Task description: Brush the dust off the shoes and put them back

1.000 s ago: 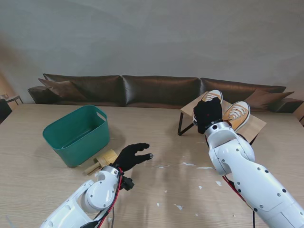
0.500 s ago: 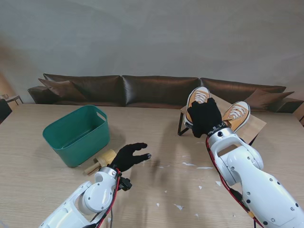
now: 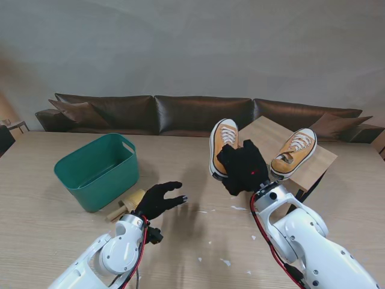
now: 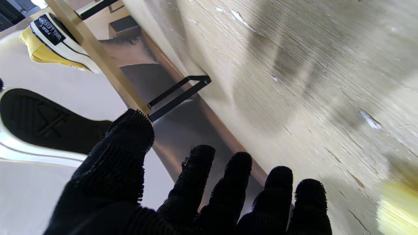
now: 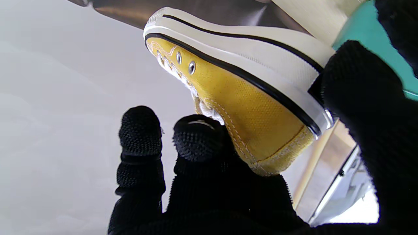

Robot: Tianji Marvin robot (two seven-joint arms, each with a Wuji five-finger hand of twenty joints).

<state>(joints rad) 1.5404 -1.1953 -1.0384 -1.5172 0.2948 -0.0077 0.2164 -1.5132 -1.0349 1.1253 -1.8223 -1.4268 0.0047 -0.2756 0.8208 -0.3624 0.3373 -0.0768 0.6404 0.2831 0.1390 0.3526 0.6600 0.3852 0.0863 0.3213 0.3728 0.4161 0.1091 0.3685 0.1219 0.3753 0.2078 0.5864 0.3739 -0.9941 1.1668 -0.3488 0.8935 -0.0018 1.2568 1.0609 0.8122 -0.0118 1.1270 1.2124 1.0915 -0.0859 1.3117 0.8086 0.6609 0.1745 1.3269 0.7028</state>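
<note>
One yellow shoe (image 5: 248,107) gripped in right robot hand (image 3: 242,169); black sole visible only from left wrist.

"TOOL LEISURE" on shoe heel patch (image 4: 51,29)

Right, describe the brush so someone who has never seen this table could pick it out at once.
Start at the green tub on the left side of the wooden table. The brush lies on the tabletop at the tub's near right corner, just beyond the open left hand. It is the only pale wooden thing there, flat and small with light bristles, unlike the yellow shoes on the right.
</note>
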